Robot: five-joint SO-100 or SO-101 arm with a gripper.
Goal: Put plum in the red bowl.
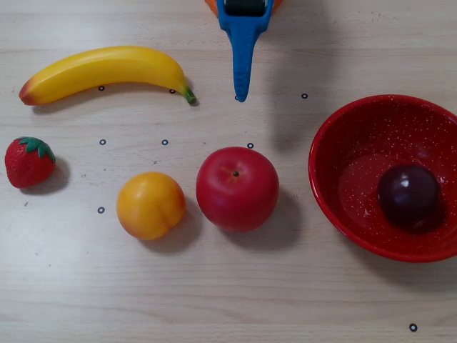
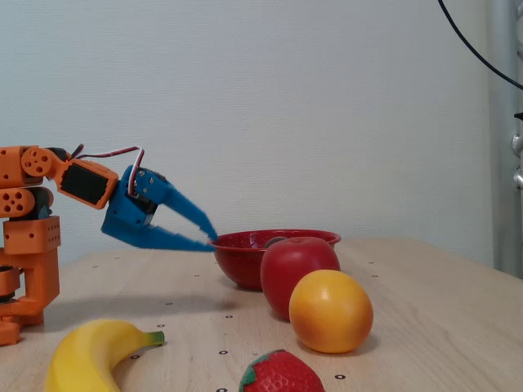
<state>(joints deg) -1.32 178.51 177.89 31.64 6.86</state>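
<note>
The dark purple plum (image 1: 408,196) lies inside the red speckled bowl (image 1: 335,143) at the right of the overhead view. In the fixed view the bowl (image 2: 237,261) stands behind the apple, and its wall hides most of the plum. My blue gripper (image 1: 241,96) reaches in from the top edge of the overhead view, left of the bowl and apart from it. In the fixed view the gripper (image 2: 211,241) hovers above the table with its fingertips together and nothing between them.
A yellow banana (image 1: 107,71) lies at the upper left, a strawberry (image 1: 28,162) at the far left, an orange (image 1: 151,204) and a red apple (image 1: 237,188) in the middle. The orange arm base (image 2: 29,237) stands at the left of the fixed view.
</note>
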